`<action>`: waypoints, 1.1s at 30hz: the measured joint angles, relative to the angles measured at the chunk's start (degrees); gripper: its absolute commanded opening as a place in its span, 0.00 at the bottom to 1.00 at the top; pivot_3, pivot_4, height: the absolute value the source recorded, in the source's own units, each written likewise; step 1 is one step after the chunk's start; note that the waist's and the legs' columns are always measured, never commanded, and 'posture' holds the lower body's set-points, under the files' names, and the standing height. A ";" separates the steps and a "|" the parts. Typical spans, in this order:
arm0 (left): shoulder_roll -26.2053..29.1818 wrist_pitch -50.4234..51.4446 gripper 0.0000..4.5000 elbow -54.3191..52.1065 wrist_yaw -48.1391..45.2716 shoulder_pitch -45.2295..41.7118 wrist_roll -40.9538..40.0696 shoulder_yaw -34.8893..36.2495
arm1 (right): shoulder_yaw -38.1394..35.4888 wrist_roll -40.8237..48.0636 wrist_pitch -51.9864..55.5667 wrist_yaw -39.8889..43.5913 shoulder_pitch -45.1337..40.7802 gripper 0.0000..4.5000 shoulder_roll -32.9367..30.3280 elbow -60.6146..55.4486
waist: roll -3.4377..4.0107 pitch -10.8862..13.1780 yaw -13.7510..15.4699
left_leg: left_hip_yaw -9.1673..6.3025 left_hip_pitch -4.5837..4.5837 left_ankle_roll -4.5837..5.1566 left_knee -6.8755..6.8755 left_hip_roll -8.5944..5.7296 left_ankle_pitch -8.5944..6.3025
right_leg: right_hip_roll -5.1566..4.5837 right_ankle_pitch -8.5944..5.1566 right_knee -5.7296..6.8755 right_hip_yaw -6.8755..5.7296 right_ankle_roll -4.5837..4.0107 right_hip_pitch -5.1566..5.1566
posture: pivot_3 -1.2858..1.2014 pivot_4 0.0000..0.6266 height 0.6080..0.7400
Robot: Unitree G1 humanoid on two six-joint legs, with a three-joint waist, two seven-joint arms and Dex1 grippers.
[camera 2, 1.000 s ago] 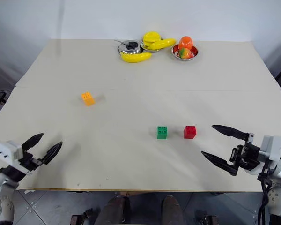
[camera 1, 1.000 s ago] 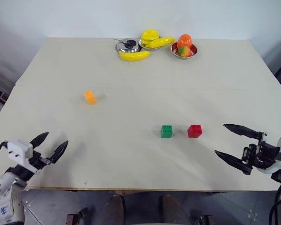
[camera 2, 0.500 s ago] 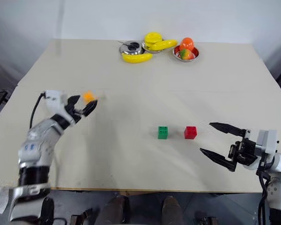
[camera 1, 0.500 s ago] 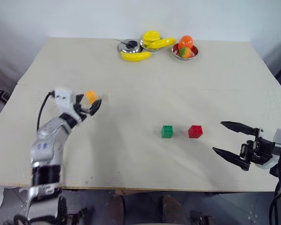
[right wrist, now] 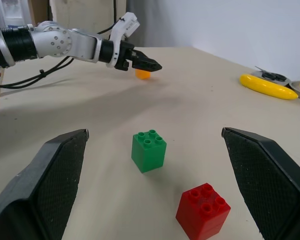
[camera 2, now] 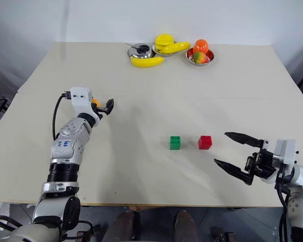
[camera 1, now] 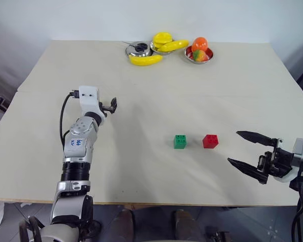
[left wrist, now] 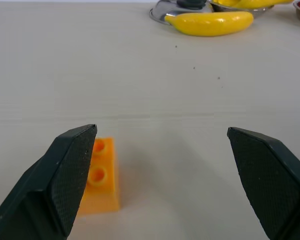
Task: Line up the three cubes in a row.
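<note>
On table [camera 1: 156, 171]: green cube [camera 1: 180, 141] and red cube [camera 1: 210, 140] side by side; orange cube [left wrist: 101, 175] apart, unplaced, beside spread, empty left gripper [left wrist: 160, 180]. Right gripper [camera 1: 250, 154] spread, empty.

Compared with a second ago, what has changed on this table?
The left gripper has reached out from the table's near edge to the orange cube, open, with the cube just inside one finger and not gripped. The right gripper, the green cube and the red cube stayed put.
</note>
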 measured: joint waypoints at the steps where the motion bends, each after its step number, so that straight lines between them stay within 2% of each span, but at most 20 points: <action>1: 0.01 -0.17 0.99 -0.27 -0.08 0.34 0.04 0.01 | 0.00 0.00 0.00 -0.14 0.15 1.00 0.00 0.00 | 0.00 0.00 0.09 | 0.00 0.00 0.00 0.00 0.00 0.00 | 0.00 0.00 0.00 0.00 0.00 0.00 | 0.52 0.24 1.00; 7: -0.50 -3.82 0.99 -1.86 -0.04 3.09 0.26 0.21 | 0.01 0.02 0.00 -0.32 0.65 1.00 0.14 -0.04 | 0.00 0.00 0.27 | 0.00 0.00 0.00 -0.04 0.01 0.00 | 0.01 0.00 -0.02 0.00 0.00 -0.02 | 0.52 0.24 1.00; 10: -1.03 -6.95 0.99 -3.32 3.24 4.25 2.26 0.69 | 0.05 0.04 0.00 -0.30 0.70 1.00 0.38 -0.05 | -0.02 0.01 0.56 | 0.00 -0.02 0.00 -0.01 0.01 0.00 | 0.01 0.00 -0.04 0.00 0.00 -0.02 | 0.52 0.24 1.00; 16: -0.79 -5.32 0.99 -5.34 6.32 4.39 4.21 1.24 | 0.14 0.05 0.01 -0.25 0.92 1.00 0.43 -0.04 | -0.03 0.01 0.92 | 0.00 -0.02 0.00 0.00 0.00 0.00 | 0.01 0.00 -0.02 0.00 0.00 -0.01 | 0.52 0.24 1.00; 27: 0.73 -6.11 0.99 14.05 2.72 -6.21 3.90 1.16 | 1.71 0.04 -0.09 -0.36 0.67 1.00 1.01 -0.03 | -0.06 0.04 0.83 | 0.00 -0.03 0.00 -0.03 0.00 0.00 | 0.02 0.00 -0.06 -0.02 0.00 -0.02 | 0.52 0.24 1.00; 30: 0.71 -6.18 0.86 18.24 2.65 -7.37 3.88 1.15 | 1.71 0.04 -0.18 -0.67 0.72 1.00 1.09 -0.03 | -0.06 0.04 0.76 | 0.00 -0.02 0.00 -0.04 0.00 0.00 | 0.02 0.00 -0.05 -0.02 0.00 -0.04 | 0.52 0.24 1.00; 33: 0.95 -6.12 0.66 19.67 2.32 -7.39 4.03 0.95 | 1.71 0.04 -0.42 -1.10 0.78 1.00 1.17 -0.03 | -0.08 0.05 0.82 | 0.00 -0.04 0.00 -0.03 0.00 0.00 | 0.02 0.00 -0.04 -0.02 0.00 -0.04 | 0.52 0.24 1.00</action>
